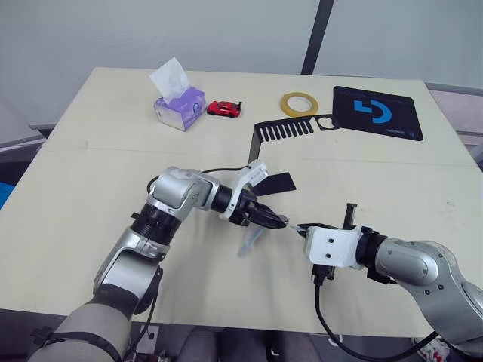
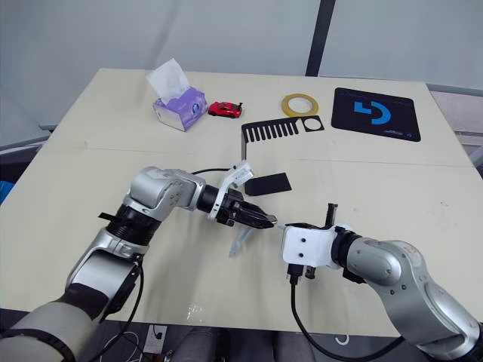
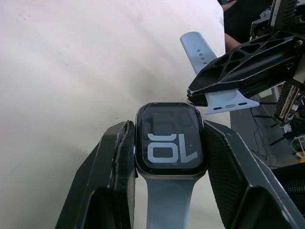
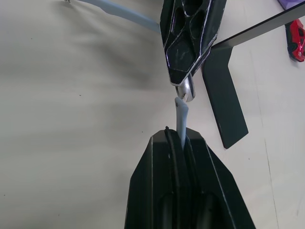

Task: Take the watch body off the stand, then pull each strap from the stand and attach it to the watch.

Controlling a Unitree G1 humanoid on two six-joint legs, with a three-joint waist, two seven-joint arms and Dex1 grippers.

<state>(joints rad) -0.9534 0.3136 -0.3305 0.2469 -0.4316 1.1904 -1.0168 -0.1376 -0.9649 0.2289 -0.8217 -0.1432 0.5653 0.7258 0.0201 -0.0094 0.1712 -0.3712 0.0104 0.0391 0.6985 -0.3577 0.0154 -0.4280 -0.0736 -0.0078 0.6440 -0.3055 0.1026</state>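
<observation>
Left jaws: I am holding the left gripper (image 3: 169, 200) clamped on the watch body (image 3: 170, 140), one finger pressing on each side of the case, above the middle of the counter (image 1: 90, 181).
Right jaws: I am keeping the right gripper (image 4: 183, 143) pinched flat on the second strap (image 4: 181, 117), whose free tip is pointing at the case edge.
First strap: it is already hanging from the watch body (image 1: 249, 243), trailing toward 6 o'clock below the left jaws.
Gap: in the right wrist view the strap tip is sitting just beside the case lug; I cannot tell whether they are touching.
Progress: I am judging the body removed, both straps pulled and one attached; sliding the second strap into its slot is what is remaining.
Stand: the stand (image 1: 283, 130) is standing bare at 12 o'clock of the jaws, its foot nearest them.
Writing: the screen is showing white digits "10", upside down in the left wrist view.
Logo: the black mat (image 1: 377, 113) at 1 o'clock is carrying a blue logo, no words readable.
</observation>
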